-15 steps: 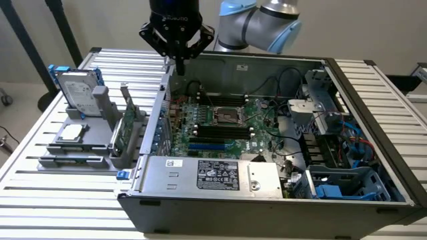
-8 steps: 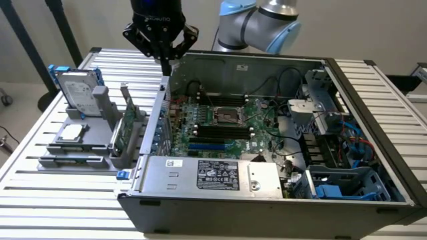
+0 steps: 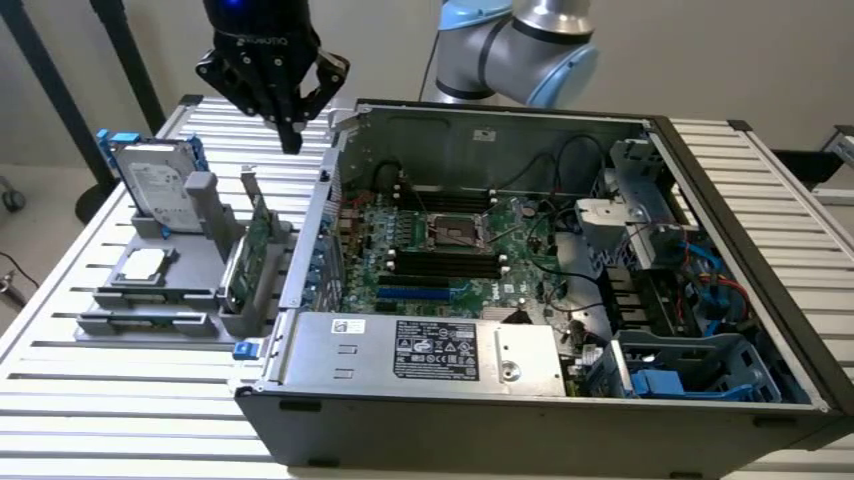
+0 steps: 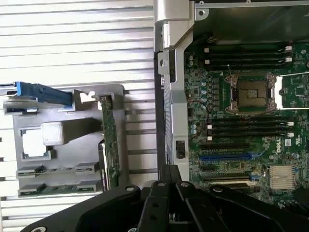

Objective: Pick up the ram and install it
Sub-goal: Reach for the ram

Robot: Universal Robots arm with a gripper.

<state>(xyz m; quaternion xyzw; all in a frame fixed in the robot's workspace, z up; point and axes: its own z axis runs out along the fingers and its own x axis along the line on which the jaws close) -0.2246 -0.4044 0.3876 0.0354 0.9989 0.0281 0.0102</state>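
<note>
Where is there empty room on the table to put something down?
The slatted table is bare on the near side of the gray parts holder. Another bare strip runs along the computer case on the exterior view's right. The holder and the case's inside are crowded.

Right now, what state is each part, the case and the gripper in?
gripper: shut, empty, above the table.
ram: lying in the grey holder, untouched.
expansion card: upright in the holder.
processor chip: flat in the holder.
hard drive: propped in the holder.
computer case: side open.
processor socket: empty.
memory slots: empty.
</note>
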